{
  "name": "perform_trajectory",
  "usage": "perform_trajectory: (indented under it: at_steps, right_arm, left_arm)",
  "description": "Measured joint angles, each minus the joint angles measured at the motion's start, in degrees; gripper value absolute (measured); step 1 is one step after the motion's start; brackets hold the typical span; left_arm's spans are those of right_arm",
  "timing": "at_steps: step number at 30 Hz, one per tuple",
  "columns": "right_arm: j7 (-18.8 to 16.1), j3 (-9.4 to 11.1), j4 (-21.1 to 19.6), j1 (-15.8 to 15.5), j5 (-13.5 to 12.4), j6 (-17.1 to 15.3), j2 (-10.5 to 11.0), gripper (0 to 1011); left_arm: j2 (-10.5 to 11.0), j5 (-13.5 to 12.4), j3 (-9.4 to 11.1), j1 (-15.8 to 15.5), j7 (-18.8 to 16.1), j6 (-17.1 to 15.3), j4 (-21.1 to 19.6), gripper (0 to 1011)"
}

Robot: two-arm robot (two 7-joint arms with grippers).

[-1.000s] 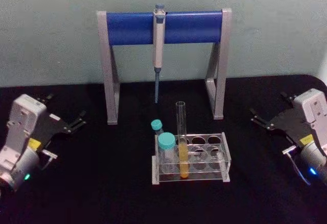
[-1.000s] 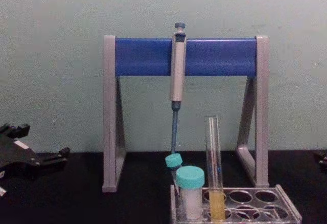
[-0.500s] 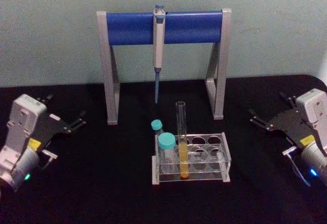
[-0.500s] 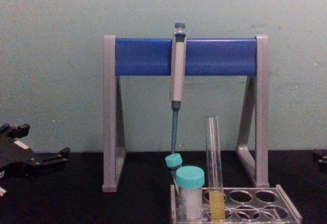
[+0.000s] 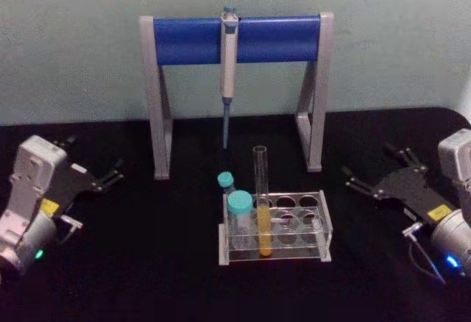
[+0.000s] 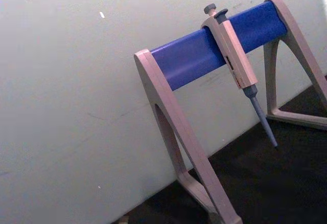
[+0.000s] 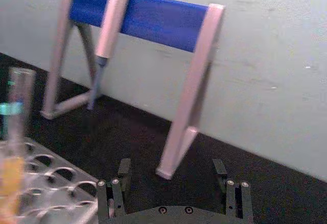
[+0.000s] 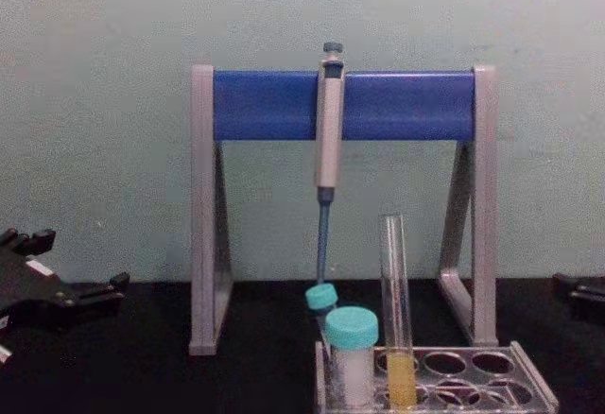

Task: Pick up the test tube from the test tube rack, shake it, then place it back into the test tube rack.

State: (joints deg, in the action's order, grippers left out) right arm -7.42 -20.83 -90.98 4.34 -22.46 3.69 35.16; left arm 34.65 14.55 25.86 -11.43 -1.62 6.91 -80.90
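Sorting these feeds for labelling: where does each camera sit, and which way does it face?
Head: high, looking down at the test tube rack and test tube; left tool and right tool flank them.
Chest: low, facing forward across the table at the pipette stand; both tools at its edges.
Left wrist: tilted, facing the stand and wall.
Right wrist: facing the stand past its open tool, rack beside.
Shared: all see the pipette.

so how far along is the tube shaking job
Nothing looks done yet: the test tube stands upright in the test tube rack, untouched. In hand: the right gripper, open, sits right of the rack, pointing toward it but apart. The left gripper rests open at the left of the table. Remaining: grasp, lift, shake, put back.
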Motion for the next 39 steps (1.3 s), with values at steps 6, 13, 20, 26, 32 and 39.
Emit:
perform_trajectory:
  at_steps: [6,13,20,26,32,39]
  right_arm:
    - [-4.1,0.3,-2.7,-1.3,-3.0,-2.1,-0.1,1000]
    - [-8.6,-0.2,-4.0,-1.5,-5.1,-4.5,-0.7,1000]
    - [-12.2,-0.9,-4.2,-1.3,-6.2,-6.4,-1.6,1000]
    - [-15.4,-1.1,-4.5,-1.0,-7.2,-7.6,-2.4,1000]
    - [-17.5,-1.3,-4.2,0.0,-7.8,-8.5,-3.5,1000]
    - [-18.7,-2.2,-2.6,2.2,-8.3,-9.1,-5.2,1000]
  left_arm:
    - [0.0,0.0,0.0,0.0,0.0,0.0,0.0,1001]
    - [0.0,0.0,0.0,0.0,0.0,0.0,0.0,1001]
    - [0.0,0.0,0.0,0.0,0.0,0.0,0.0,1001]
    - [0.0,0.0,0.0,0.0,0.0,0.0,0.0,1001]
    - [0.0,0.0,0.0,0.0,0.0,0.0,0.0,1001]
    - [0.0,0.0,0.0,0.0,0.0,0.0,0.0,1001]
